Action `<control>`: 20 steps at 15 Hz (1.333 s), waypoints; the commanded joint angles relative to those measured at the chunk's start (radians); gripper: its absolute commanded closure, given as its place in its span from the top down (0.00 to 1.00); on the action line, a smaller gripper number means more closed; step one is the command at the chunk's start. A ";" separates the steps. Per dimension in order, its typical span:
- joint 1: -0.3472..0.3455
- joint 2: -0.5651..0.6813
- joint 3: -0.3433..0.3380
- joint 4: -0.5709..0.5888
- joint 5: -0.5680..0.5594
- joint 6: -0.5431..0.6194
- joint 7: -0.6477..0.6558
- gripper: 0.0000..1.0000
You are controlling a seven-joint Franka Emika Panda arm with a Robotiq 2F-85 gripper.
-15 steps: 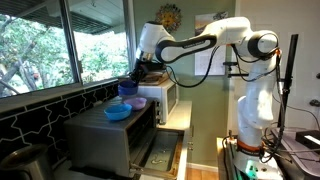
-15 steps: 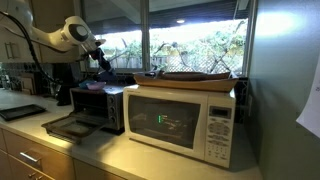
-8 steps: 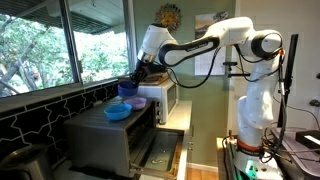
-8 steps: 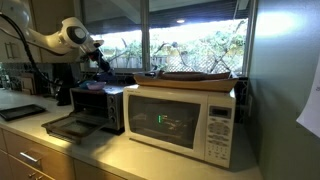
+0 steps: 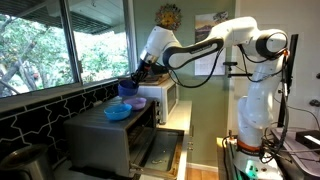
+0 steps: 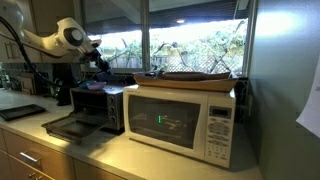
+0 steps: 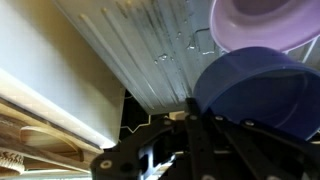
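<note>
The end effector [image 7: 192, 110] is pinched narrow on the rim of the dark blue bowl [image 7: 255, 95]. With so thin a hold, the bowl could swing, slip out and knock the purple bowl [image 7: 262, 20] just beyond it off the toaster oven [image 7: 150, 50]. The purple bowl looks empty; so does the dark blue one.

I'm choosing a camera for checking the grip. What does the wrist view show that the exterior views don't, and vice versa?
Only the wrist view: the pincer closed on the rim of the dark blue bowl, close up, over the oven's ribbed metal top. Only the exterior views: the whole arm, the light blue bowl, the window. Both: the dark blue bowl with the purple bowl beside it.
</note>
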 commanded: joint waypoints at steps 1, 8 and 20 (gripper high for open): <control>-0.008 -0.044 -0.002 -0.060 0.017 0.060 -0.037 0.01; -0.011 -0.055 -0.001 -0.094 0.033 0.117 -0.064 0.01; -0.011 -0.059 0.008 -0.120 0.088 0.214 -0.127 0.01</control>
